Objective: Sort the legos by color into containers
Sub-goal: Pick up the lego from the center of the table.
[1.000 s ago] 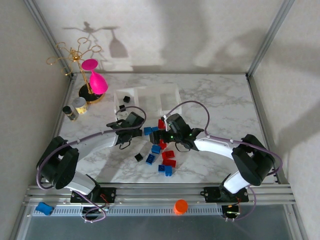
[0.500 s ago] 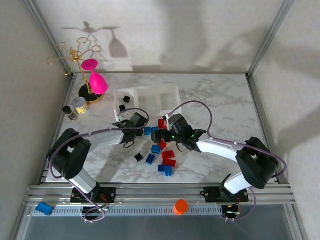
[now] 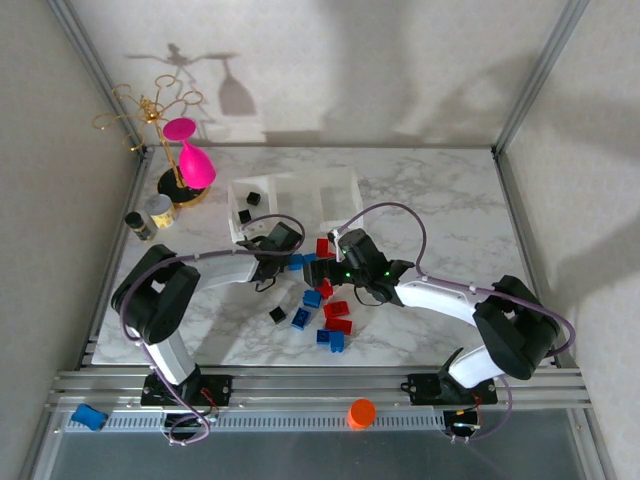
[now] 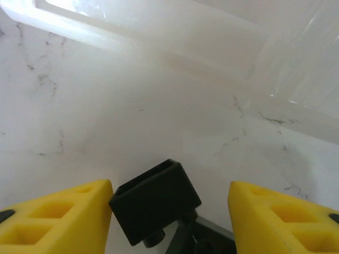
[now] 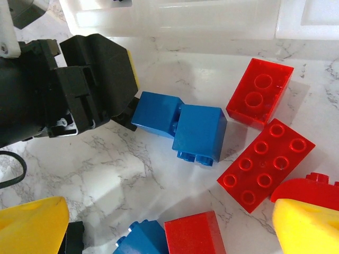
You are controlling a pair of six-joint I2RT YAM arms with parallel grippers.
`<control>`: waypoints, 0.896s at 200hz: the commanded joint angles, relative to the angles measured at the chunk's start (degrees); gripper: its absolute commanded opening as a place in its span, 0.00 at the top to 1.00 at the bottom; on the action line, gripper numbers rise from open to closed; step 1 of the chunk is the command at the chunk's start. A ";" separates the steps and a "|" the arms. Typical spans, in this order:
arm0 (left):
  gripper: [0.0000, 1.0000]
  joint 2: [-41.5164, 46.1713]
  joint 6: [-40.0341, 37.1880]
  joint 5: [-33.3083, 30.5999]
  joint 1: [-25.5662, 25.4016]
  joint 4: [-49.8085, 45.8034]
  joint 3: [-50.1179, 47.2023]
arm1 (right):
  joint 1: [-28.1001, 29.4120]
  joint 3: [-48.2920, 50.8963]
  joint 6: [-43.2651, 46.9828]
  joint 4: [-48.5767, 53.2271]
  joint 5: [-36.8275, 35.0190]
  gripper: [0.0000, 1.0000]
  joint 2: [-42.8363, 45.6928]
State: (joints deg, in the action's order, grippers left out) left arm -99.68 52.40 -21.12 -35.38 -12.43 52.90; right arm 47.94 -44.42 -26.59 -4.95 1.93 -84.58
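Note:
Loose legos lie mid-table: blue (image 3: 296, 262), red (image 3: 322, 247), more red (image 3: 338, 317) and blue (image 3: 330, 340), one black (image 3: 277, 314). The clear containers (image 3: 340, 185) stand behind; the left bin holds two black bricks (image 3: 248, 206). My left gripper (image 3: 283, 243) is open around a tilted black brick (image 4: 156, 203); the brick touches the left finger (image 4: 58, 217) and a gap remains at the right finger. My right gripper (image 5: 169, 225) is wide open over a red brick (image 5: 196, 233) and a blue one (image 5: 143, 238), with two blue bricks (image 5: 198, 132) and red plates (image 5: 265, 164) ahead.
A pink wine glass (image 3: 190, 160) on a gold stand and two small jars (image 3: 150, 215) sit at the back left. An orange cap (image 3: 362, 412) and a flat blue piece (image 3: 88, 416) lie on the front rail. The container wall (image 4: 159, 37) is just ahead of the left gripper.
The left gripper has moved right and back toward the containers, and its jaws have narrowed around the black brick. The right gripper has hardly moved and stays wide open.

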 commanded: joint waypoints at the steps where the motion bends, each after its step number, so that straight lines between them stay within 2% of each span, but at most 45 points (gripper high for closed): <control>1: 0.44 -1.09 1.10 -2.43 0.47 0.29 1.24 | 0.34 0.52 0.62 -0.67 -1.60 0.01 0.11; 88: 0.58 2.80 0.86 -3.64 0.39 -1.05 -1.30 | 0.34 -0.09 0.64 -1.15 -1.21 0.01 1.24; 136: 0.62 8.46 -0.44 -3.22 0.31 -2.36 -2.54 | 0.23 -0.99 1.76 -0.07 -1.21 0.01 2.61; 179: 0.62 13.05 -4.28 -4.43 0.93 -7.00 2.29 | -0.04 -3.13 1.77 0.57 -0.55 0.01 3.28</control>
State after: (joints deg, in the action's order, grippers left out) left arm -89.49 51.07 -22.65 -35.27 -15.55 51.35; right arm 47.92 -44.88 -25.65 -4.75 1.15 -82.72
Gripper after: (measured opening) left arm 0.383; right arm 0.988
